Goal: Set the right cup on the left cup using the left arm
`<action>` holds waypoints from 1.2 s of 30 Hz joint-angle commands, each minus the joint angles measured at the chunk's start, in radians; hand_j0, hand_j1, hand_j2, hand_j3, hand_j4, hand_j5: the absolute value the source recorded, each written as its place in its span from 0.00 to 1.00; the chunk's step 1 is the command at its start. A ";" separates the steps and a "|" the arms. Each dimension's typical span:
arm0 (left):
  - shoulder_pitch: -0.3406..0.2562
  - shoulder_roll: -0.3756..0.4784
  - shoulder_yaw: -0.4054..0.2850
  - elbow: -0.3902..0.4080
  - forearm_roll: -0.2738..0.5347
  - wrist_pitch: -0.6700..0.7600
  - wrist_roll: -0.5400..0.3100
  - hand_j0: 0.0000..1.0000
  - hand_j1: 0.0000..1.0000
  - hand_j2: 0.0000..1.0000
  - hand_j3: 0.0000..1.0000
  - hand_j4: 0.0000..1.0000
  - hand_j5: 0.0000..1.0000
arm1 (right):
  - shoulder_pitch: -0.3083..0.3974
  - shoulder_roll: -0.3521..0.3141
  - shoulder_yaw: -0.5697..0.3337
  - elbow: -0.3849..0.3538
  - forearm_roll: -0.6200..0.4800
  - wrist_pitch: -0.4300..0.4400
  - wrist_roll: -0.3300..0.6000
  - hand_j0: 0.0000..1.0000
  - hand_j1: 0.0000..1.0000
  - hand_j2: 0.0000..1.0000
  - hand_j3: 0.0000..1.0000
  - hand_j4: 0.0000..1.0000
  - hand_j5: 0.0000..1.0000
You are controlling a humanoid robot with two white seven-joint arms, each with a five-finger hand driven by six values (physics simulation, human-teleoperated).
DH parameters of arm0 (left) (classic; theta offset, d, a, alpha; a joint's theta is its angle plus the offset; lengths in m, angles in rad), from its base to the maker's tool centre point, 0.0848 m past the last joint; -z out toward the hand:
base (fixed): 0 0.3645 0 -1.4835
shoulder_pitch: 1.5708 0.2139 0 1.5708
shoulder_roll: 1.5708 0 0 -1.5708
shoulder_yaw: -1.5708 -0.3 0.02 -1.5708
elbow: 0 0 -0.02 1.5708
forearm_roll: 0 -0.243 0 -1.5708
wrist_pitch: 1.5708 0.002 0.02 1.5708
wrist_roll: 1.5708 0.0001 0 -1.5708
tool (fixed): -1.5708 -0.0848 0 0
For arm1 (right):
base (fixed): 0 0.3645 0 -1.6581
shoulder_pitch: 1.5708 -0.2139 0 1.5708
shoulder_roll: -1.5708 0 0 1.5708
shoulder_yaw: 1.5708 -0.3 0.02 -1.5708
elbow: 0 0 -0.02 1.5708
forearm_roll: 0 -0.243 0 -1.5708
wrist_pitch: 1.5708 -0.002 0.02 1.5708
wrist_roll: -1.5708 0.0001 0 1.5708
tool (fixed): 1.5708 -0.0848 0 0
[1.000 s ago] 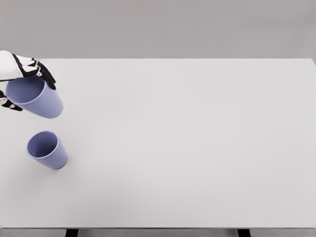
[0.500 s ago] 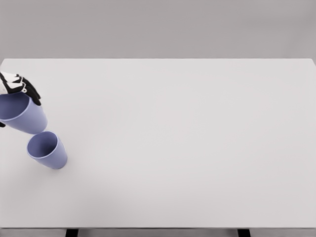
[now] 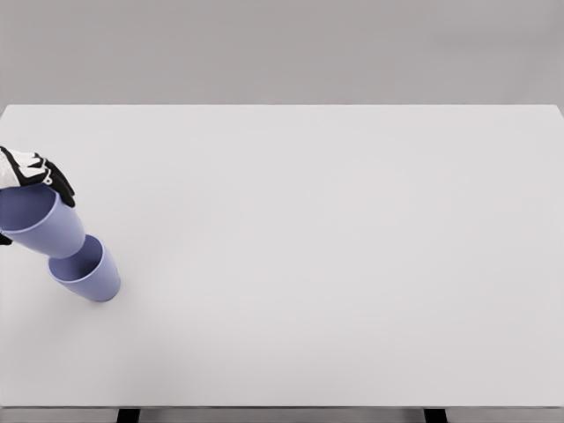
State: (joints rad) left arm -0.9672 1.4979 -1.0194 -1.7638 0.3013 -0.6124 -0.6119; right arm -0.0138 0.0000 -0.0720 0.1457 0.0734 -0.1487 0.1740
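Right now, from the head camera, my left hand [image 3: 31,172] sits at the far left edge of the table [image 3: 335,247], its fingers [image 3: 55,181] wrapped round the rim of the held cup [image 3: 37,220], so the hand is closed on that cup near its top. The cup hangs tilted just below my hand, its base overlapping the mouth of the standing cup [image 3: 88,271], which rests upright on the table a little further below and to the side; whether the two are already touching I cannot tell. I judge both to be light, stiff, thin-walled plastic with smooth sides, likely slippery, so the rim is the sensible place to hold, leaving the tapered body free to slide down inside the other. Being so light, the standing cup could tip or skid if I press off-centre. My right hand does not show in this view.
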 commanded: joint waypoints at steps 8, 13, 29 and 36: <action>0.002 -0.021 0.001 0.001 0.004 0.002 0.001 0.47 0.47 0.47 0.47 0.47 0.47 | 0.000 0.000 0.000 0.000 0.000 0.000 0.001 1.00 1.00 1.00 1.00 1.00 1.00; 0.007 -0.013 0.002 0.000 0.004 0.002 0.001 0.47 0.47 0.47 0.47 0.47 0.47 | 0.000 0.000 0.000 0.000 0.000 0.000 -0.001 1.00 1.00 1.00 1.00 1.00 1.00; 0.012 -0.010 0.004 0.009 0.002 0.002 0.001 0.47 0.47 0.47 0.47 0.47 0.47 | 0.000 0.000 0.000 0.000 0.000 0.000 0.001 1.00 1.00 1.00 1.00 1.00 1.00; 0.033 -0.019 0.005 0.026 -0.005 0.002 0.001 0.47 0.47 0.47 0.47 0.47 0.47 | 0.000 0.000 0.000 0.000 0.000 0.000 -0.001 1.00 1.00 1.00 1.00 1.00 1.00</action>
State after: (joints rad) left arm -0.9343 1.4803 -1.0173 -1.7420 0.2912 -0.6128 -0.6122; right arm -0.0138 0.0000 -0.0720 0.1456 0.0733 -0.1487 0.1741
